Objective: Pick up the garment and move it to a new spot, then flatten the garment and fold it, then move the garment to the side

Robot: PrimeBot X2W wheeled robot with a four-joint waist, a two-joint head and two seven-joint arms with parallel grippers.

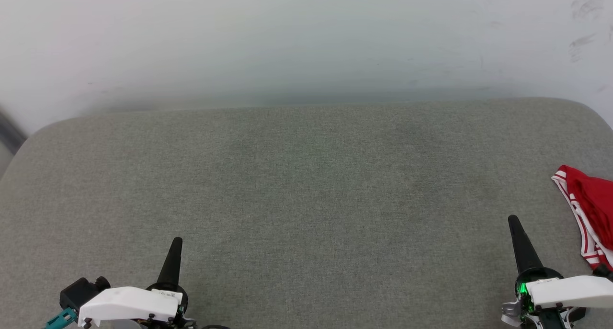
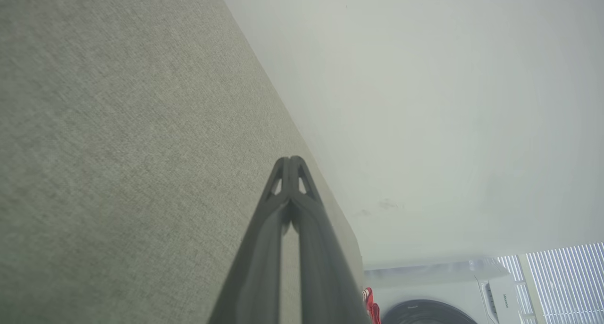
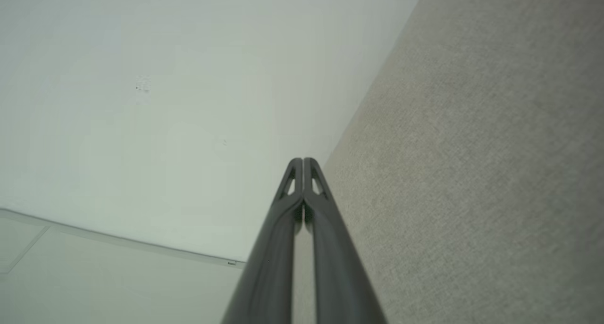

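The garment point(image 1: 596, 199), just right of the right gripper point(image 1: 515, 222), is bright red with white trim carrying thin red stripes. That gripper has black fingers point(image 1: 524, 252), a white shell and a green glow at the finger base. The left gripper point(image 1: 176, 245) is black and white likewise, with a teal plug point(image 1: 60, 318) on its outer side. Under the 2 grippers the cushion point(image 1: 306, 190) is a mottled grey-green weave. Ahead of their tips the wall point(image 1: 287, 41) is off-white with faint dark scuffs.
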